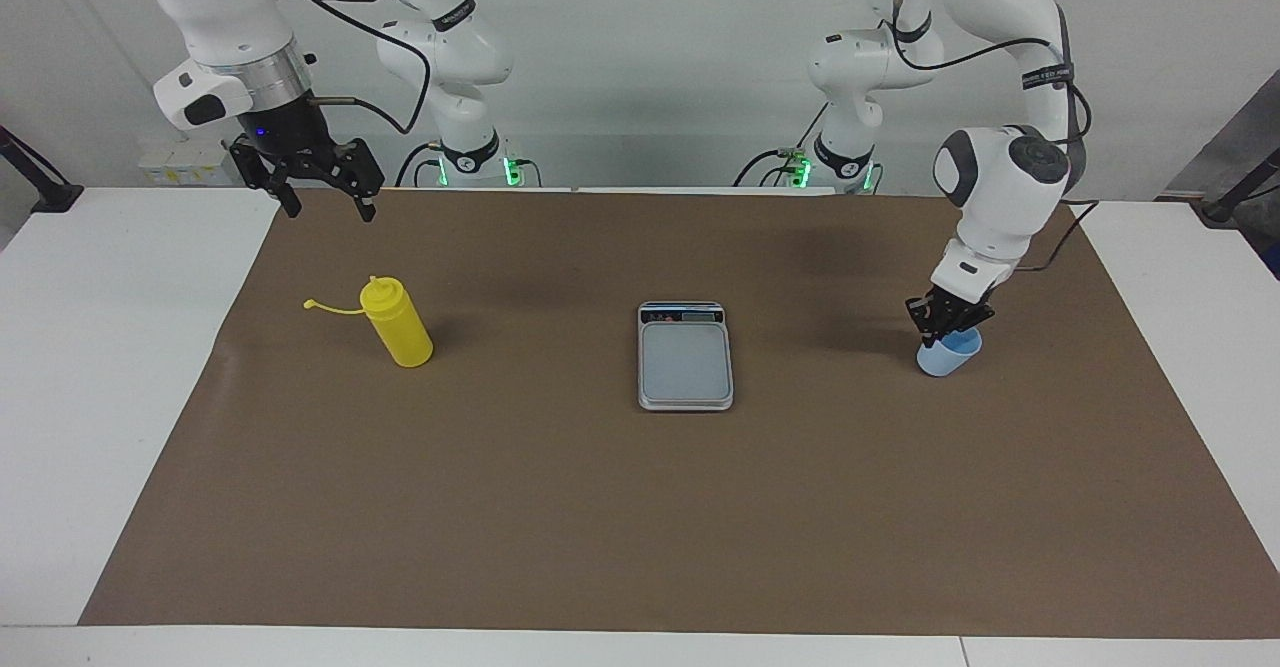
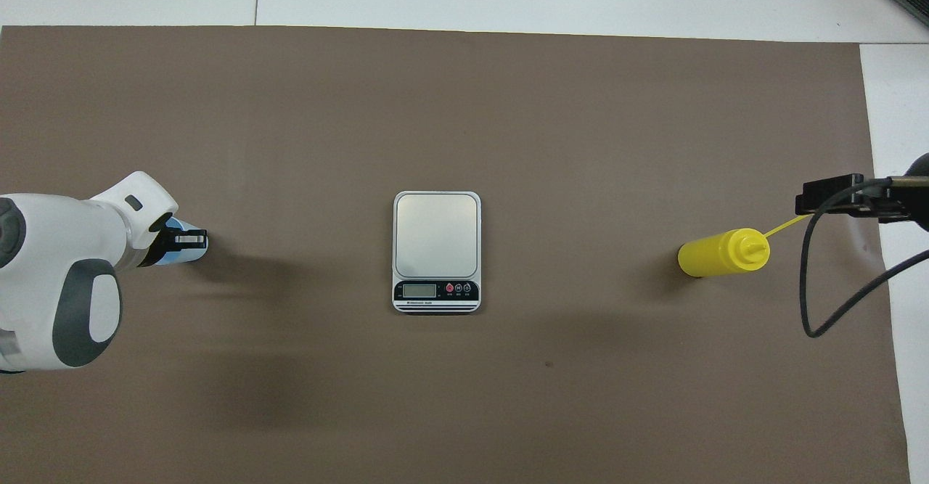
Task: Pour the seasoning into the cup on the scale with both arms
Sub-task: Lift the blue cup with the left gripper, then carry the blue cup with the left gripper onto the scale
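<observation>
The light-blue cup [image 1: 948, 355] stands slightly tilted on the brown mat at the left arm's end, with my left gripper [image 1: 944, 331] shut on its rim. In the overhead view the left gripper [image 2: 193, 238] and its white wrist hide most of the cup [image 2: 180, 257]. The silver scale [image 1: 685, 359] [image 2: 436, 236] lies flat mid-mat with a bare plate. The yellow seasoning bottle [image 1: 398, 327] [image 2: 717, 254] stands at the right arm's end, its cap strap hanging out sideways. My right gripper [image 1: 330, 209] [image 2: 831, 199] hangs open in the air over the mat's corner by the bottle, apart from it.
A brown mat [image 1: 640, 517] covers most of the white table [image 1: 110, 397]. A black cable [image 2: 820, 302] loops down from the right wrist. Small white and yellow boxes [image 1: 185, 162] sit off the table near the right arm's base.
</observation>
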Robot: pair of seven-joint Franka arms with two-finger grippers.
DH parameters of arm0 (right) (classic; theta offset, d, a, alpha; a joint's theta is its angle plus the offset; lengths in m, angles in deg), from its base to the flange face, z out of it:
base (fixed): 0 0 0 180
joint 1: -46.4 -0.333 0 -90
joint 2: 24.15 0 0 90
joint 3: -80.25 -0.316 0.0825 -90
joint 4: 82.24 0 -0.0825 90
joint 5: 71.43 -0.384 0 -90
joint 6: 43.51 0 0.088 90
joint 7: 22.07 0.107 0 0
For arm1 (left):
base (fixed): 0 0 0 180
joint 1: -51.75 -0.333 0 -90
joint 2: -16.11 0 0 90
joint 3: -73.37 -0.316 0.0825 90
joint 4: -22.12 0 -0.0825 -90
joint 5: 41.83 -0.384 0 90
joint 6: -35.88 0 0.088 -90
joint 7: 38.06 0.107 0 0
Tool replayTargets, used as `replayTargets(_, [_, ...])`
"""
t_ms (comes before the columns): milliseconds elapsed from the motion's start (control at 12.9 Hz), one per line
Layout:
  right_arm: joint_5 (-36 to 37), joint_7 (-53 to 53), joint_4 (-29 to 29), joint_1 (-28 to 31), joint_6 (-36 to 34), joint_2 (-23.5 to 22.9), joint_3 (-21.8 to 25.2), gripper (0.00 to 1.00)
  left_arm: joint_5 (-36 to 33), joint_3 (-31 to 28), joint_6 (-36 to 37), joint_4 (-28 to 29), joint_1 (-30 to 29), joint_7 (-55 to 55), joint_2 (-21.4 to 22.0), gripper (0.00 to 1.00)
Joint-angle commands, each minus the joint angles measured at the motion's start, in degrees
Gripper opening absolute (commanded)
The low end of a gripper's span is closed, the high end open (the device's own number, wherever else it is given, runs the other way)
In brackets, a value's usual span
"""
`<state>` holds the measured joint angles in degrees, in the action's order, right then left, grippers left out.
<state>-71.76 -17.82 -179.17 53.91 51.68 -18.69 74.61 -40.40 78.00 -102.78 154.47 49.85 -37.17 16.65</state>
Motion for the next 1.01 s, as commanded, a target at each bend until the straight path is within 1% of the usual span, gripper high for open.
replayTargets(0, [1.82, 1.53, -1.41, 0.32, 0.17, 1.22, -0.08, 1.00, -0.12, -0.06, 1.45, -1.21, 1.29, -0.98, -0.54, 0.00])
replayTargets(156, [1.73, 5.40, -1.59, -0.12, 0.60, 1.14, -0.25, 1.00, -0.03, -0.06, 1.63, -2.44, 3.74, -1.68, -0.89, 0.00])
replayTargets(233, [1.73, 6.46, -1.59, -0.29, 0.52, 1.13, -0.43, 1.00, 0.06, -0.06, 1.63, -3.15, 4.97, -4.47, -1.41, 0.00])
replayTargets(389, [1.03, 7.53, -1.76, -0.21, 0.17, 1.22, -0.60, 1.00, 0.32, -0.06, 1.37, -3.68, 9.70, -14.03, -1.50, 0.00])
replayTargets(545, [0.85, 7.62, -2.20, -0.21, 0.52, 1.31, -0.60, 1.00, 0.67, 0.03, 1.45, -4.56, 14.10, -21.16, -1.68, 0.00])
replayTargets(700, [0.85, 7.53, -2.12, -0.21, 0.78, 1.40, -0.60, 1.00, 3.65, 0.03, 1.80, -5.43, 18.15, -25.92, -1.77, 0.00])
replayTargets(778, [0.85, 7.53, -2.20, -0.21, 0.87, 1.40, -0.60, 1.00, 4.10, -0.06, 3.37, -6.22, 20.60, -26.99, -1.77, 0.00])
replayTargets(856, [0.85, 7.44, -2.21, -0.21, 1.05, 1.40, -0.60, 1.00, 4.02, -0.06, 6.26, -8.41, 22.19, -28.65, -1.85, 0.00])
replayTargets(934, [0.85, 7.44, -2.21, -0.21, 1.13, 1.40, -0.69, 1.00, 4.02, -0.06, 9.60, -11.21, 23.43, -29.71, -2.81, 0.00])
